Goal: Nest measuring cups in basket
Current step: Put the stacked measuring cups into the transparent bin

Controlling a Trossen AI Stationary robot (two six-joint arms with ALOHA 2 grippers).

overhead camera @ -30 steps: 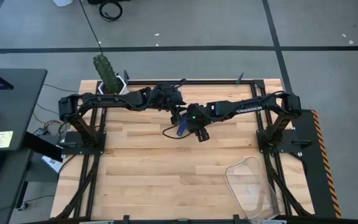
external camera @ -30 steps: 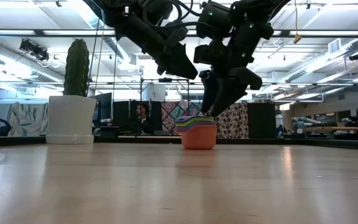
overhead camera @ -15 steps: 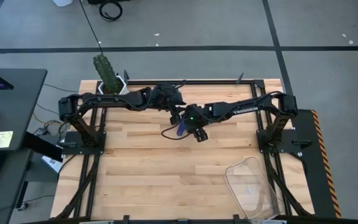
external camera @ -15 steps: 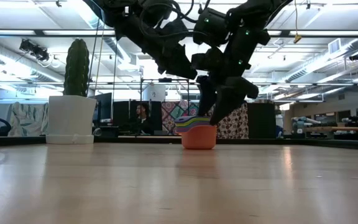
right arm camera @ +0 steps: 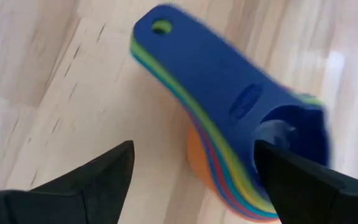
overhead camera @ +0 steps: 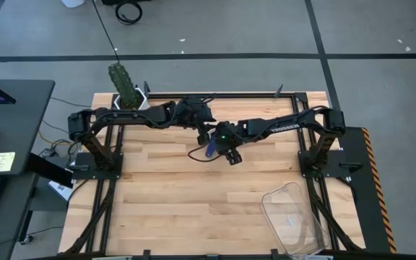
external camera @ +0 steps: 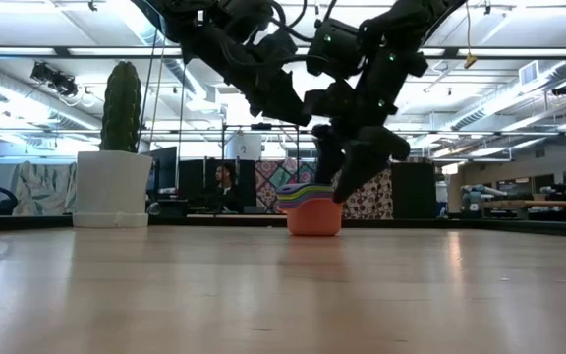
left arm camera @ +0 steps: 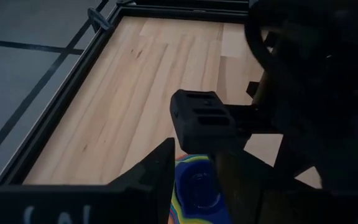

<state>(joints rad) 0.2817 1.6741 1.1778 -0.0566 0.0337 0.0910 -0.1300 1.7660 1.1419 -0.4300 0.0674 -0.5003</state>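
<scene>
basket (overhead camera: 292,217) cut off at table's near edge, measuring cups (overhead camera: 209,148) mostly under arms

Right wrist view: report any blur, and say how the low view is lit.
Right wrist view: the stacked cups are smeared, the bowl end worst; the dark fingers look crisp. Low view: bright ceiling lights behind leave both arms as silhouettes, and the tabletop shows a soft sheen.

We see the measuring cups (right arm camera: 253,143) all stacked one inside the other, making one little tower. The orange cup is at the bottom and the dark blue one sits on top. Their flat handles line up like a fan, and the top handle has a small round hole near its end. The stack (external camera: 312,208) stands upright on the wood, near the middle toward the back. The basket (overhead camera: 291,217) is clear plastic and sits well apart, at the front right corner.
</scene>
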